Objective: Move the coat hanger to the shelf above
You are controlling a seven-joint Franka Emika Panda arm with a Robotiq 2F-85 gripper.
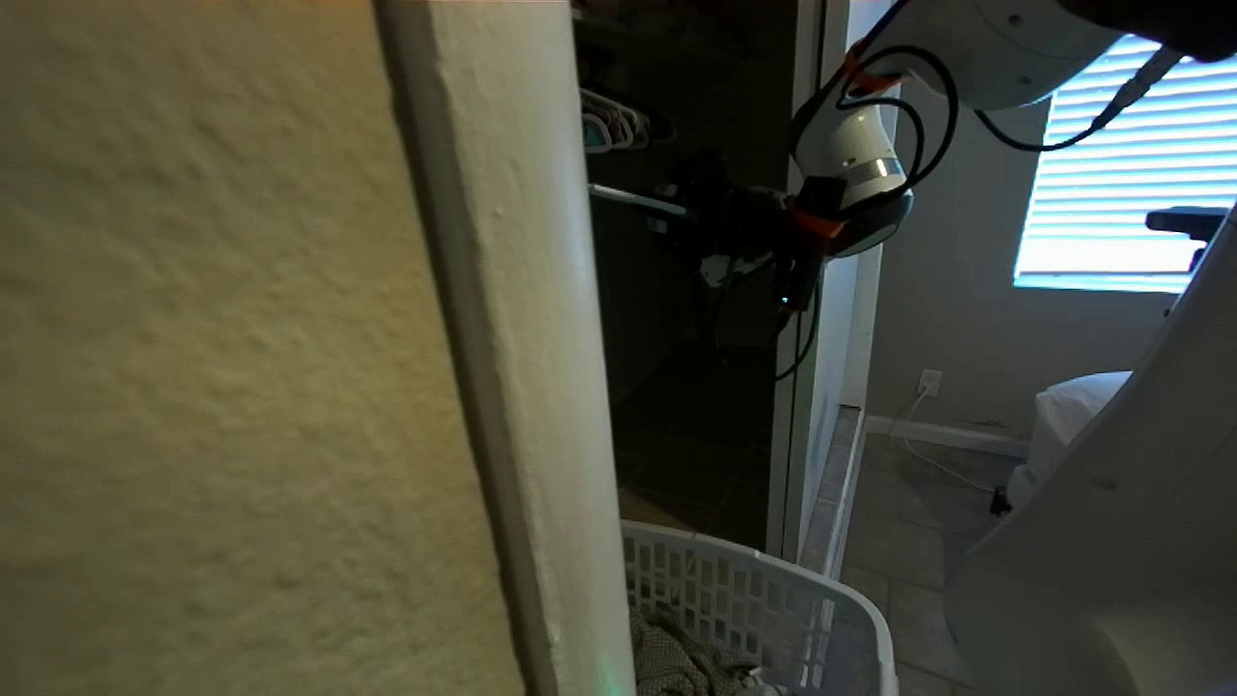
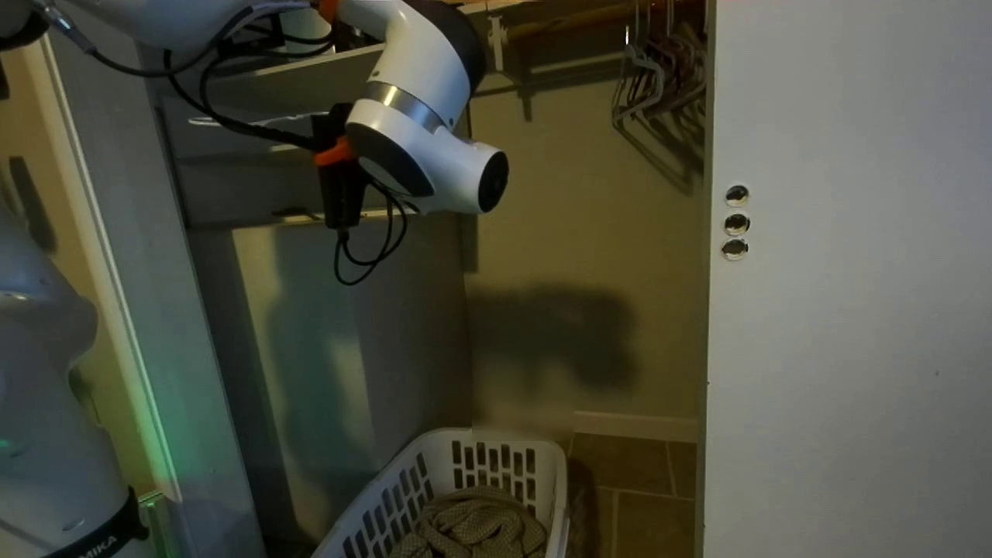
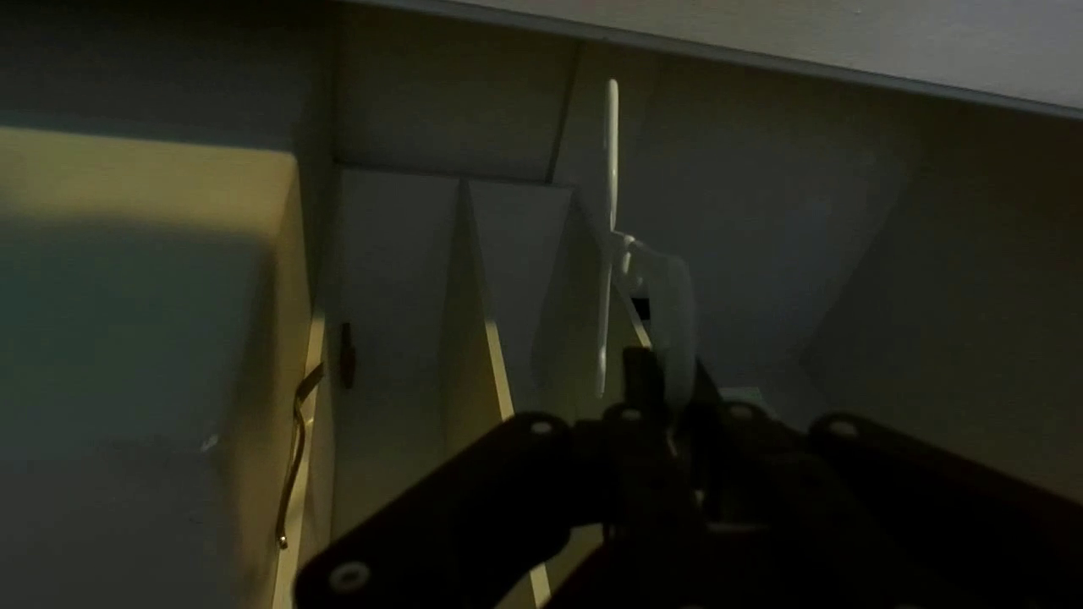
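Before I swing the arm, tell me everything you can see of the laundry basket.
The laundry basket is white, apparently plastic, open at the top, with a rounded rim and walls pierced by rows of upright slots. It looks upright, at the opening of the closet, with tiled floor beside it. A crumpled, brownish, textured cloth lies inside, below the far rim. The robot arm is not seen touching it. Both exterior views cut off its base; what it rests on isn't visible.

Home — closet (image 2: 573, 240), hangers (image 2: 660, 77), laundry basket (image 2: 546, 451), blinds (image 1: 1102, 193)
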